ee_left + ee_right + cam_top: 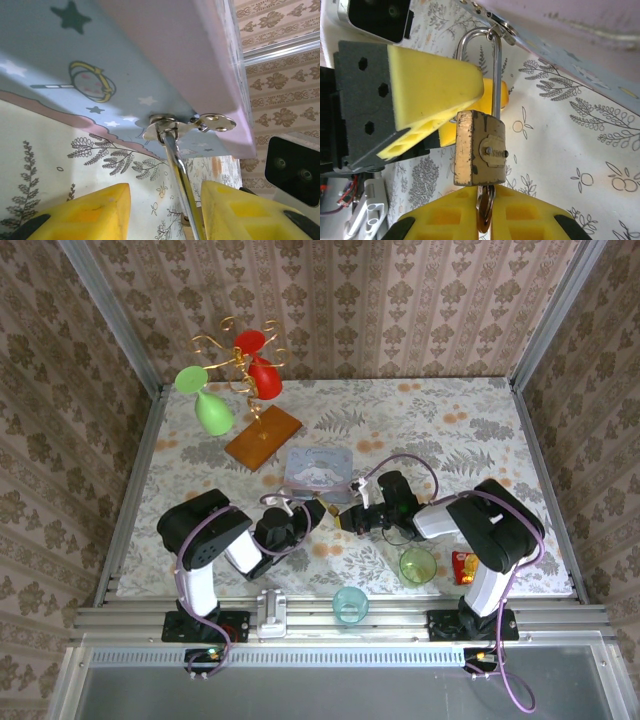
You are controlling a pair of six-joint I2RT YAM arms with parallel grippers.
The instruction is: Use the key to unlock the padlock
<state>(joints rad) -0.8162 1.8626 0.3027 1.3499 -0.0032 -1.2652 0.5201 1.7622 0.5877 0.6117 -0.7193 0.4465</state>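
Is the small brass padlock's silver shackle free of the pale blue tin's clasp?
No, the small brass padlock's silver shackle loops through the pale blue tin's metal clasp.

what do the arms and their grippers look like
The left arm and right arm have bulky black joints on white links, each trailed by a purple cable. The left gripper and right gripper carry yellow foam pads with moulded hollows on black backing.

Damask-papered walls (350, 300) around a pale floral-patterned table (470, 415).
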